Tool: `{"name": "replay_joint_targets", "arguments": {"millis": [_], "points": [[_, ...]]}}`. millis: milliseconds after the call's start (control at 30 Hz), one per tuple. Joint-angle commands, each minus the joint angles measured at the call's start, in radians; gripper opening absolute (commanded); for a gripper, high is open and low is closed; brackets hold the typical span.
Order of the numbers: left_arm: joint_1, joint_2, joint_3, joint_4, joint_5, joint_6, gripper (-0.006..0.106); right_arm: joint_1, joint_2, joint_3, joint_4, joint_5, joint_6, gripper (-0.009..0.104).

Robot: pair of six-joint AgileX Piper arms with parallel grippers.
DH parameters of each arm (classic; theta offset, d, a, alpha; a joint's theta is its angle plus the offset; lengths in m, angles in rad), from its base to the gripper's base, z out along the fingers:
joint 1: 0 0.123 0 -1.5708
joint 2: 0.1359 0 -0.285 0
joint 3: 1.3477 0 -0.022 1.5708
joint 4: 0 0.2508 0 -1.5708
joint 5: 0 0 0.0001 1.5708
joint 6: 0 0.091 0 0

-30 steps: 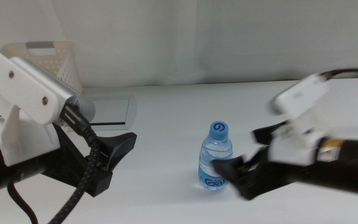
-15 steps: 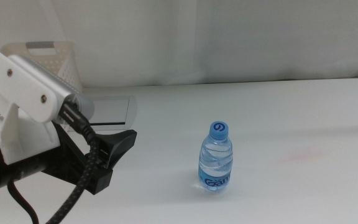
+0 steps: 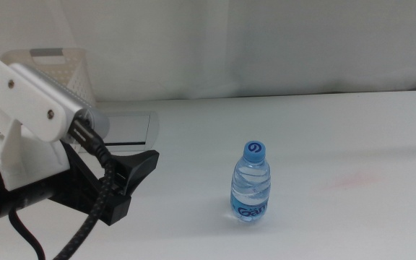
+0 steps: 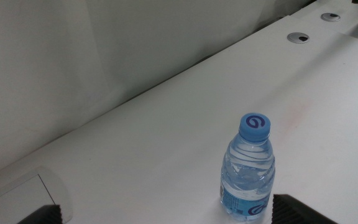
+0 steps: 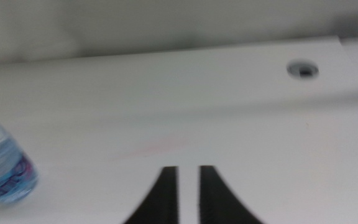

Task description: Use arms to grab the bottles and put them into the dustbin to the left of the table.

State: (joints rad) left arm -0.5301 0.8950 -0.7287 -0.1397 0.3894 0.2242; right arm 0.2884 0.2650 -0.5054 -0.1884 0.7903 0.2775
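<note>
A small clear water bottle with a blue cap and blue label stands upright on the white table. My left gripper is open and empty, a short way to the left of the bottle. In the left wrist view the bottle stands ahead of the wide-apart jaw tips. My right gripper is shut and empty, well off to the right of the bottle and out of the middle view. The white perforated dustbin stands at the back left. No yellow-juice bottle or red can is in view.
A flat grey panel lies in the tabletop behind my left gripper. Round cable holes sit in the table toward the right. A white curtain hangs behind the table.
My right arm, which was close to the bottle's right side, has pulled away to the right and left the middle view. The bottle and my left arm have not moved.
</note>
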Motion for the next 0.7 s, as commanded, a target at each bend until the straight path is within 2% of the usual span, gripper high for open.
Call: {"name": "replay_joint_targets", "arguments": {"millis": [0,133,300,433,533,567,667], "points": [[-0.008,-0.003,0.004,-0.006,-0.01,-0.007,0.087,-0.01,-0.008,0.087,-0.08,-0.103,0.139,-0.003],[-0.008,0.005,0.004,-0.028,-0.008,-0.007,0.087,-0.01,-0.008,0.177,-0.162,-0.314,0.145,-0.003],[-0.018,0.052,0.004,-0.078,-0.01,0.034,0.087,-0.01,-0.006,0.228,-0.216,-0.365,0.216,-0.003],[-0.102,0.126,0.004,-0.078,-0.061,0.057,0.087,-0.01,-0.004,0.332,-0.294,-0.497,0.221,-0.003],[-0.158,0.178,0.004,-0.078,-0.112,0.057,0.087,-0.01,-0.004,0.396,-0.385,-0.581,0.221,-0.003],[-0.19,0.219,0.006,-0.078,-0.147,0.057,0.087,-0.01,-0.004,0.433,-0.437,-0.636,0.221,-0.003],[-0.23,0.292,0.006,-0.078,-0.186,0.057,0.087,-0.01,-0.004,0.464,-0.456,-0.667,0.221,-0.003]]}}
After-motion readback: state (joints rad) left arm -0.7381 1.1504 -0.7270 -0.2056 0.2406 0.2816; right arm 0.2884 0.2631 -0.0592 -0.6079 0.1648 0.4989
